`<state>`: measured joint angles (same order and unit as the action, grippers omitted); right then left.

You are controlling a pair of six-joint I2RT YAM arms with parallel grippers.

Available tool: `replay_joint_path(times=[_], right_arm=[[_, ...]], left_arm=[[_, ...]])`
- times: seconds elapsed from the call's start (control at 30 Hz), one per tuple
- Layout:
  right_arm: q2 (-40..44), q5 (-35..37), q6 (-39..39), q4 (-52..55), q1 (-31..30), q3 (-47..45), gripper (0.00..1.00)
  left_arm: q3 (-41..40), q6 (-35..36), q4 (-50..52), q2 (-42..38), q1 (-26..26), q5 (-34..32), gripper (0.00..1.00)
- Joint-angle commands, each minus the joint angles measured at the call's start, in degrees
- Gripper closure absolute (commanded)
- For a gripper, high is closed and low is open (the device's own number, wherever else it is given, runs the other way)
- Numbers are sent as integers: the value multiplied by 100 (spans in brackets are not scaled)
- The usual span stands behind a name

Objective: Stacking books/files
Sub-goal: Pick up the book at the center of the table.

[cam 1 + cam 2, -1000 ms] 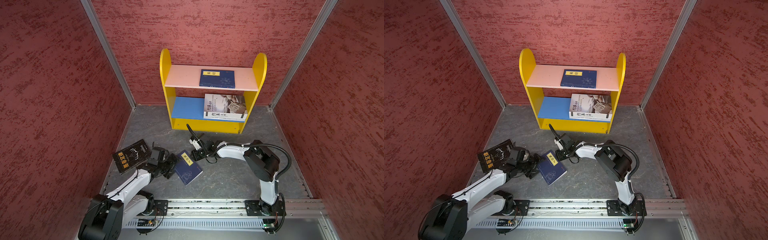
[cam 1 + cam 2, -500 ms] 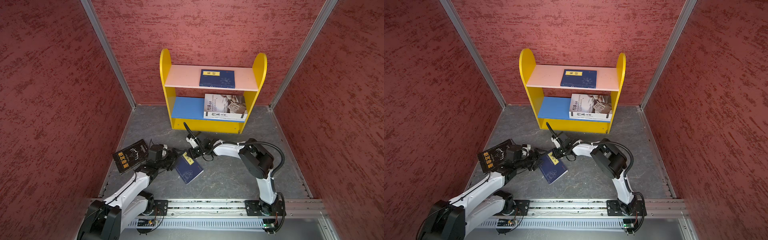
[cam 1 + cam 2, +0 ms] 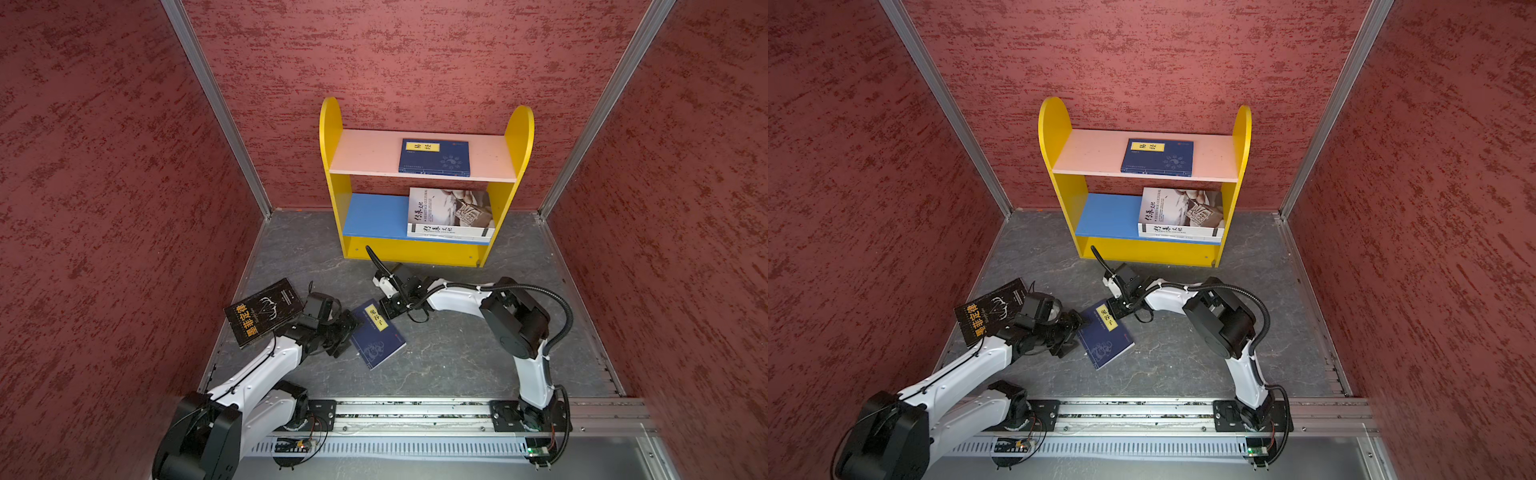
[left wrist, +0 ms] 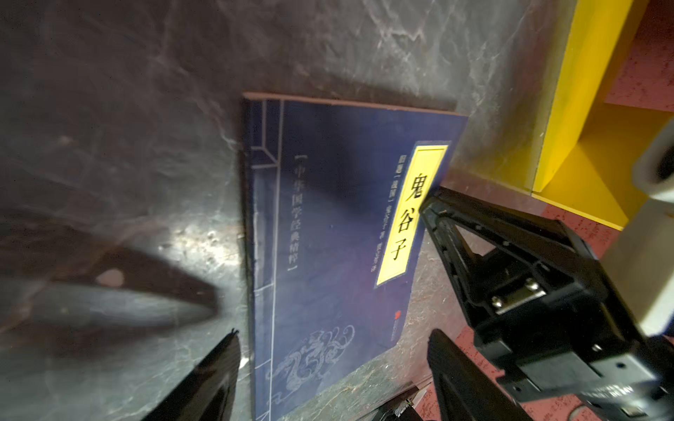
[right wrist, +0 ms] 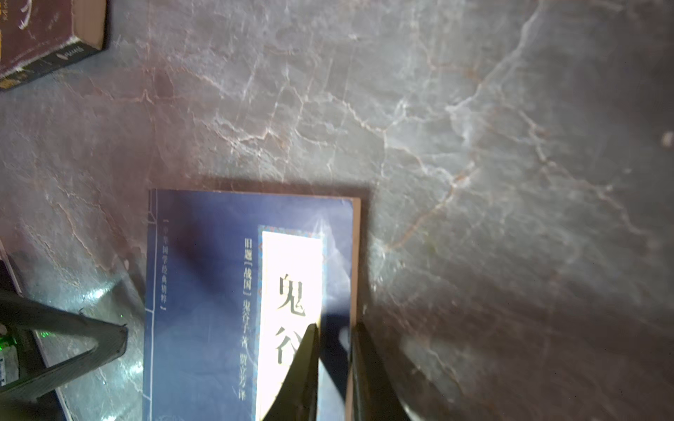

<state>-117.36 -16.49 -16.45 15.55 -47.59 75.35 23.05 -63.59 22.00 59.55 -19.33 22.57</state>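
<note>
Navy cover, yellow title label: item one, thin navy book [image 3: 377, 332], flat on the grey marbled worktop [image 3: 457, 357], between the two arms.
Right pincer [image 5: 335, 326]: drawn almost closed, both tips on the cover at the label-side long edge. Neither wrist view shows a jaw under the book, so a true hold cannot be told.
Left pincer [image 4: 333, 333]: wide, one finger either side of the book's near end, not closed on it.
Black book [image 3: 264, 311], gold characters: at the worktop's left side, close to the left pincer.
Second navy book [image 3: 434, 157]: flat on the top board of the yellow shelf unit [image 3: 330, 124].
White-covered books [image 3: 451, 214]: piled on the blue lower board.
Step in hand, as judged: securing item one for the stack. A thin book lying flat offers no edge. Press lightly with the closed tips, raise or slide one side, then let the wide pincer close across the thickness near the spine. Too much pressure risks creasing the cover; too little, and it skates away
</note>
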Motion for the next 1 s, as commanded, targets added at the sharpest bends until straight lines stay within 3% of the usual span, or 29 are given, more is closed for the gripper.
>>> replay_joint_path(times=[0.0,0.2,0.33,0.63,0.8,0.97], right_arm=[[-78,103,176,561,-31,-181,84],[-297,72,149,380,-31,-303,87],[-559,-27,258,437,-97,-217,89],[-916,-309,486,637,-161,-66,91],[-1005,-302,597,769,-162,159,91],[-984,-273,653,852,-148,282,90]], left_arm=[[-1,-26,-74,252,-148,-231,20],[-45,192,-541,810,-412,-490,20],[-386,182,-2051,993,-440,-229,19],[-456,-121,-3676,114,-295,-617,17],[-506,-265,-3844,-257,-106,-617,21],[-504,-283,-3111,-357,-24,-595,28]])
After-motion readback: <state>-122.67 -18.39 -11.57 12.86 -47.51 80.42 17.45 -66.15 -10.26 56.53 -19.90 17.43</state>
